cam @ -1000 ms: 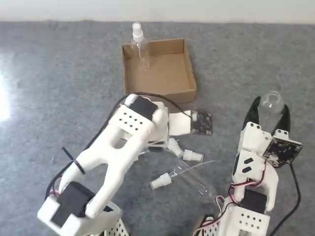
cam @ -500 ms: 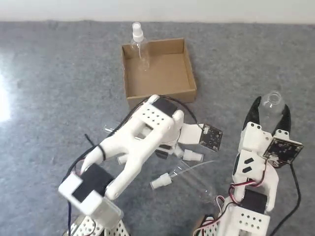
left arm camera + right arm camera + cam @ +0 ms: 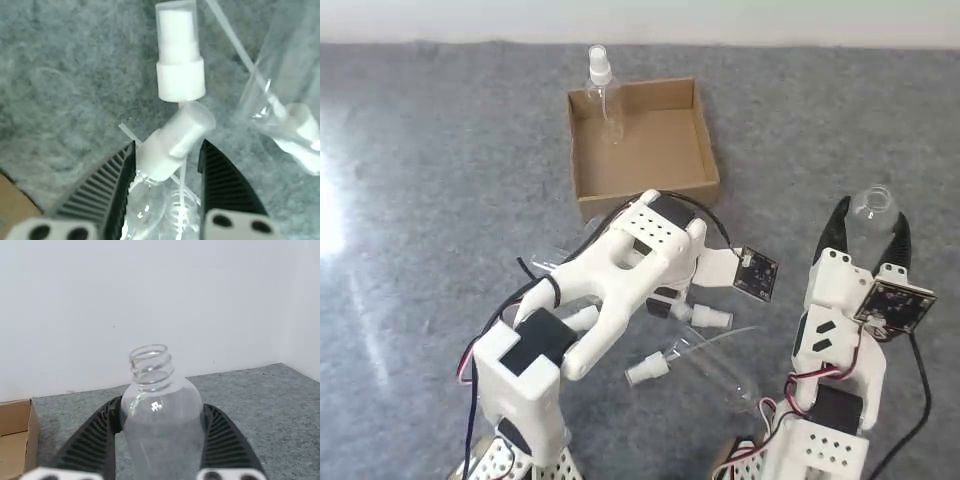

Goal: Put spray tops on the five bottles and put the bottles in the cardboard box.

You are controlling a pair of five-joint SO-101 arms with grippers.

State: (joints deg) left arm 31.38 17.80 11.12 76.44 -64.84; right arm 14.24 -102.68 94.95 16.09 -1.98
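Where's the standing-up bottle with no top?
In the high view, the open bottle stands in the right hand, right of the cardboard box and nearer the arms.

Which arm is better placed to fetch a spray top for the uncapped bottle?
Left. Its end effector is down on the table, with its jaws straddling a spray top. The right end effector is occupied, gripping the uncapped bottle upright, its neck open for the top.

- counter (image 3: pixel 440 180): grey cloth, matt, felt-rough
- cardboard box (image 3: pixel 650 192): brown paperboard, matt
- bottle (image 3: pixel 160 430): clear plastic, glossy
- spray top (image 3: pixel 180 75): white plastic, smooth
- right pincer (image 3: pixel 161 407): black plastic, ribbed, matt
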